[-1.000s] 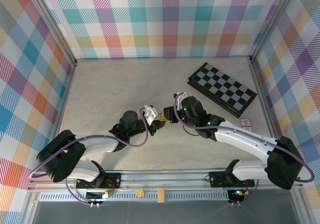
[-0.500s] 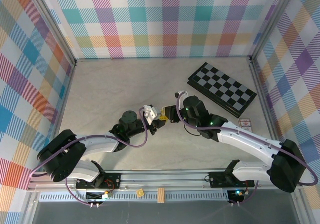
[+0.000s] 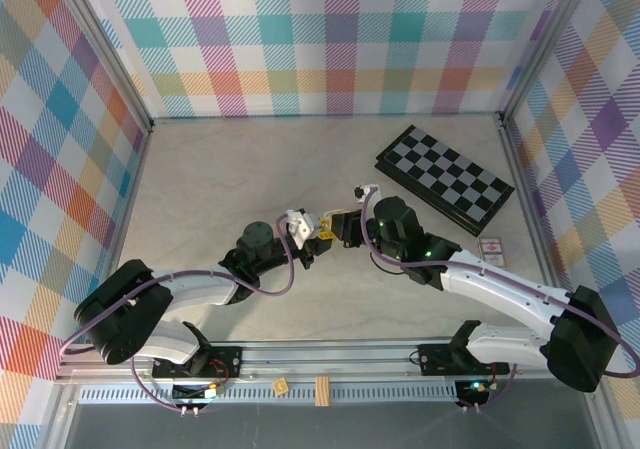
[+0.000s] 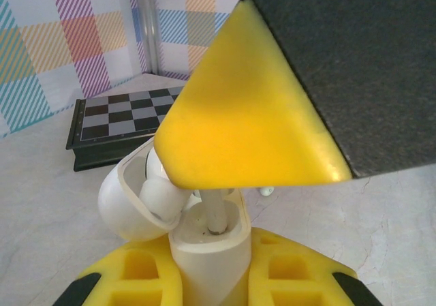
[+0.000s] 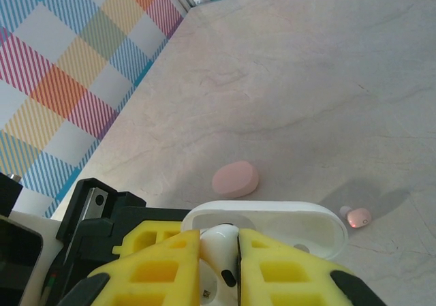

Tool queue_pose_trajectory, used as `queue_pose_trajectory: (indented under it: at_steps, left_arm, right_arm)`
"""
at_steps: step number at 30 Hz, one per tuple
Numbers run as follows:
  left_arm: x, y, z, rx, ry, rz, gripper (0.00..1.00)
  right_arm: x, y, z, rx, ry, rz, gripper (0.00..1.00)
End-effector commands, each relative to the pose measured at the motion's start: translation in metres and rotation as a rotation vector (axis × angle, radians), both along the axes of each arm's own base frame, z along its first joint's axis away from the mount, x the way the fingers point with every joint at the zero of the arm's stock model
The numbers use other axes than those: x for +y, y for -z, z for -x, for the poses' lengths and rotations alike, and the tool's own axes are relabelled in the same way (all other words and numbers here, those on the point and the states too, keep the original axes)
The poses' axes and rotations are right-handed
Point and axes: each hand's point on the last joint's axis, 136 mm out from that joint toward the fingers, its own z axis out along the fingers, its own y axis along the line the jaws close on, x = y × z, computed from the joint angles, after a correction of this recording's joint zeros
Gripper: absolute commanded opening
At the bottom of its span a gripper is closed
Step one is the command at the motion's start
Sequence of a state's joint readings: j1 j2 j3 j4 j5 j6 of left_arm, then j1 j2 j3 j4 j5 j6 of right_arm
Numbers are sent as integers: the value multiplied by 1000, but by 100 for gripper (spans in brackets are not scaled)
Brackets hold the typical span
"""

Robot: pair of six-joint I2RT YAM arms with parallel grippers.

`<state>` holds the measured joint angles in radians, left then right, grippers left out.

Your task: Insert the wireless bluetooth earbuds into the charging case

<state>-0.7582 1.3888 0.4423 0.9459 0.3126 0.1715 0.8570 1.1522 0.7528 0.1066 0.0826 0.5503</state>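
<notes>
**Item 1.** Your left gripper (image 4: 210, 282): yellow ribbed fingers closed narrow on the white glossy plastic charging case (image 4: 204, 251), at the lower centre of the left wrist view. The case stood upright, with its hinged lid (image 4: 126, 204) swung open toward the left of the frame.

**Item 2.** Your right gripper (image 5: 218, 255): yellow fingers pinched narrow on a white stemmed plastic earbud (image 5: 219, 241), at the bottom centre of the right wrist view. In the left wrist view the stem (image 4: 215, 214) stood in the mouth of one well. By my reading it was entered but not seated.

**Item 3.** Loose stock on the pale marbled tabletop (image 5: 306, 81): a pink pebble-shaped case (image 5: 236, 179) at mid-frame and a small pink earbud (image 5: 358, 217) at the lower right. Both lay apart from the grippers.

**Item 4.** A black-and-grey folding chessboard (image 3: 445, 177), upper right of the top view, was not involved.

**Handling notes (judgement):**
- The step in hand was seating the white bud.
- You needed the stem in line with the well and a straight, slow push down.
- Any sideways lean would likely have jammed the stem on the rim or twisted the case in the left fingers.
- The left grip had to stay firm as the anvil.
- Your right finger sat close to the open lid, so a drift toward the left of the frame risked knocking it shut.
- The pinch was best released only once the bud's head sat flush.
</notes>
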Motion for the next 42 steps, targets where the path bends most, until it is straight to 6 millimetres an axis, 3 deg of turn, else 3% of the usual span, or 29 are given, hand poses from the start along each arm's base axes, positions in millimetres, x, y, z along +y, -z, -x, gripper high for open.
queue_pose_trajectory:
  at_steps: [1,11,22,42]
  left_arm:
    - [-5,-21,4,-38,23,59,0]
    - [-3,-26,4,-40,16,72,0]
    - [-5,-27,5,-31,26,80,0]
    - [-2,-35,5,-49,14,91,0]
  right_arm:
    - [5,-20,5,-44,-31,-75,19]
    - [-4,-21,2,-68,8,-62,18]
    - [10,-29,7,-90,-69,-98,18]
    - [14,-6,8,-19,-77,-73,18]
